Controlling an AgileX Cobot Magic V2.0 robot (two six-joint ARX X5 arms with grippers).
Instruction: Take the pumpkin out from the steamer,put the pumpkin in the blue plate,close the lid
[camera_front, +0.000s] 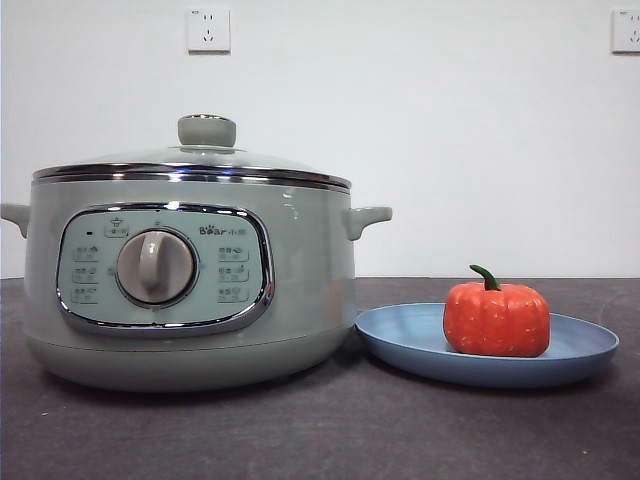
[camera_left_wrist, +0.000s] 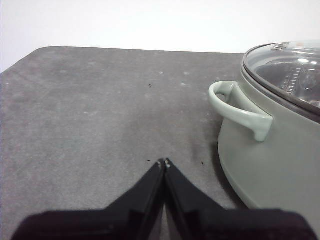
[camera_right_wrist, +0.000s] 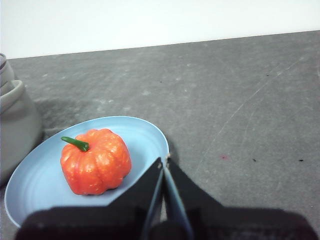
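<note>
The pumpkin (camera_front: 497, 318) sits upright in the blue plate (camera_front: 400, 340), to the right of the steamer (camera_front: 190, 290). The lid (camera_front: 200, 160) rests closed on the steamer, its green knob on top. My right gripper (camera_right_wrist: 165, 161) is shut and empty, held back short of the plate and the pumpkin (camera_right_wrist: 96, 161). My left gripper (camera_left_wrist: 164, 162) is shut and empty over bare table, apart from the steamer's side handle (camera_left_wrist: 235, 107); the glass lid (camera_left_wrist: 287, 70) shows there too. Neither arm shows in the front view.
The dark grey table (camera_front: 330, 430) carries the steamer and plate. A white wall with two sockets (camera_front: 208, 29) stands behind. The table's far rounded corner (camera_left_wrist: 45, 50) shows in the left wrist view.
</note>
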